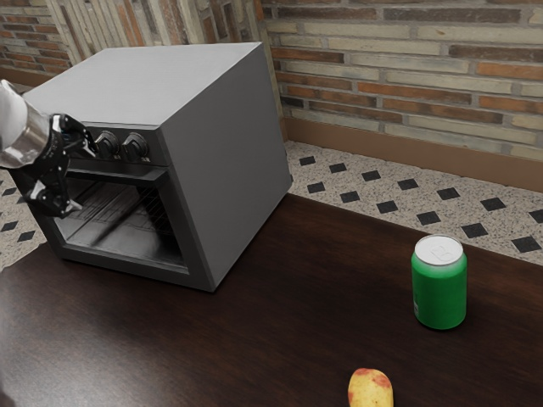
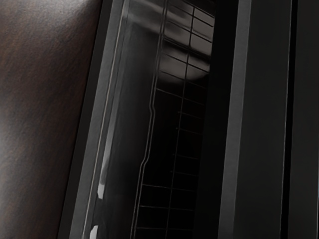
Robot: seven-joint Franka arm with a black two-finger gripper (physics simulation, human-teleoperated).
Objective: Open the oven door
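**Gripper (image 1: 83, 178) stood wide apart at oven door (image 1: 127, 264)**

In the exterior view, yellow fruit (image 1: 371, 390) lay at five o'clock, the green can (image 1: 439, 292) at four. The shut door and spread gripper sat at nine; whether they touched was unclear.

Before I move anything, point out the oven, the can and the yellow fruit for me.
Oven (image 1: 227, 148): exterior view, on its plain grey side wall.
Can (image 1: 439, 295): exterior view, on its green side, below the lid.
Fruit (image 1: 371, 392): exterior view, on its yellow skin.
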